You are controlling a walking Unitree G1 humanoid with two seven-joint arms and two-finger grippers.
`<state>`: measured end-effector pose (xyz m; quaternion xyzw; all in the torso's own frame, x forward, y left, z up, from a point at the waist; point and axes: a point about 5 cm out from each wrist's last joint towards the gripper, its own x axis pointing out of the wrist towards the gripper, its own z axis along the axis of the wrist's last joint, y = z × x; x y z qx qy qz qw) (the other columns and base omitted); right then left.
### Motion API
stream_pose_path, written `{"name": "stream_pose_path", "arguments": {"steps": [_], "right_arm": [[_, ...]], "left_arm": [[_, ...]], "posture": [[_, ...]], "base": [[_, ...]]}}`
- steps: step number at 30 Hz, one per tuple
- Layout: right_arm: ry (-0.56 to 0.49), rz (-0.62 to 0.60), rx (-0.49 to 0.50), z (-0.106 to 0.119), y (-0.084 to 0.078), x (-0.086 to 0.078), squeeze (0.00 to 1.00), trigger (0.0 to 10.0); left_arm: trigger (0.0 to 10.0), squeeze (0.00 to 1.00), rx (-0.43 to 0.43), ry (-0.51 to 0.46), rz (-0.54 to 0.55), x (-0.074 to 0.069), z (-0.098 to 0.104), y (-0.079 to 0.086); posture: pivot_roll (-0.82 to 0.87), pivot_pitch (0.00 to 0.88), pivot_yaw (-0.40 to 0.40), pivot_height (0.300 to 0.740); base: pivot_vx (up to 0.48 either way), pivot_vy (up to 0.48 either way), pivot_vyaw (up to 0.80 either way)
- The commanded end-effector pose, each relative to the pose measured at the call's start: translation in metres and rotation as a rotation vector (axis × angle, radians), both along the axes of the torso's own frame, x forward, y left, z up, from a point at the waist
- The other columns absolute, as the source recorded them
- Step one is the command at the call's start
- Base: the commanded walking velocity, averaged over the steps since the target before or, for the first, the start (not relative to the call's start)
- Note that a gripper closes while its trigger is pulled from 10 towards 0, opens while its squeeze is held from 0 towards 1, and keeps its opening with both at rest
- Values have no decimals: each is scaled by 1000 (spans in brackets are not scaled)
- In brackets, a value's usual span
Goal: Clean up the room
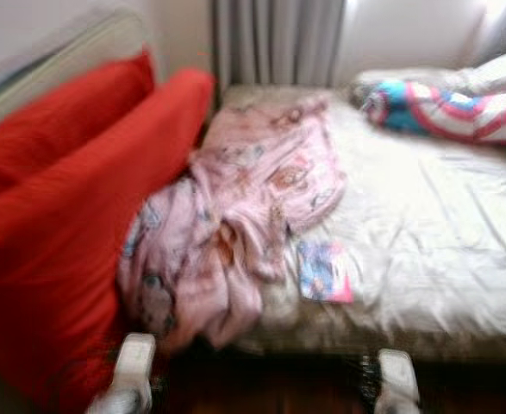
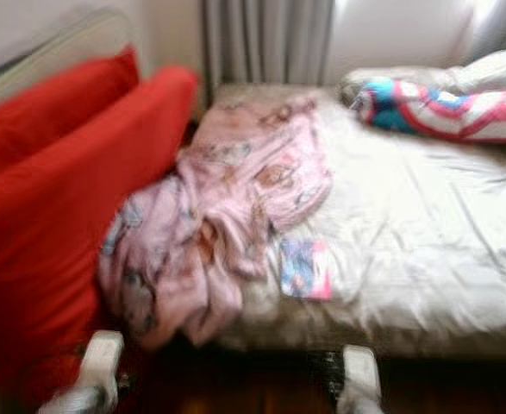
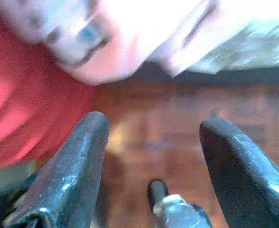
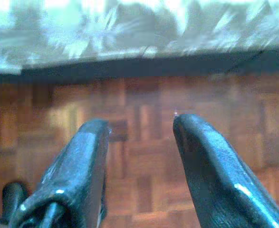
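Both pincers are hanging low at the foot of the bed, doing nothing much. The left pincer (image 3: 151, 156) has its fingers spread apart with nothing between them, just wood floor (image 3: 177, 118) underneath and a bit of pink cloth and red cushion beyond. The right pincer (image 4: 139, 161) is also apart and empty, pointing at the floor with the edge of the bed ahead of it.

Moving out: the obvious mess is the pink blanket (image 1: 235, 216), crumpled in a heap that spills off the near edge of the bed (image 1: 425, 241) and leans against the red cushions (image 1: 71, 198). A small colourful booklet (image 1: 325, 271) lies on the sheet just beside the blanket. A striped pillow (image 1: 459, 110) sits at the far side.

My guess is the blanket goes first. I'd grab a thick fold near the hanging end, not a thin edge, so it lifts in one piece.

No bins, baskets or boxes that I can make out, and the head views are blurry.
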<state>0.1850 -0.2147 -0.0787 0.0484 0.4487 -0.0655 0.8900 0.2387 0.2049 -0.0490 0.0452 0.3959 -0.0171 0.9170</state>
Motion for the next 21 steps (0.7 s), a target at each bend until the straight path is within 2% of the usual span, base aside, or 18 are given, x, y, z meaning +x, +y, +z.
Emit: {"name": "stream_pose_path", "arguments": {"steps": [1,21], "right_arm": [[-33,-6,25,2,9,7,0,10000],[-59,16,29,4,10,9,0,10000]], "left_arm": [[10000,0,27,51,32,-14,-7,15],[10000,0,29,53,33,-14,-7,15]], "posture": [[-20,27,-47,740],[-19,23,-43,740]], "base": [[319,0,0],[307,0,0]]}}
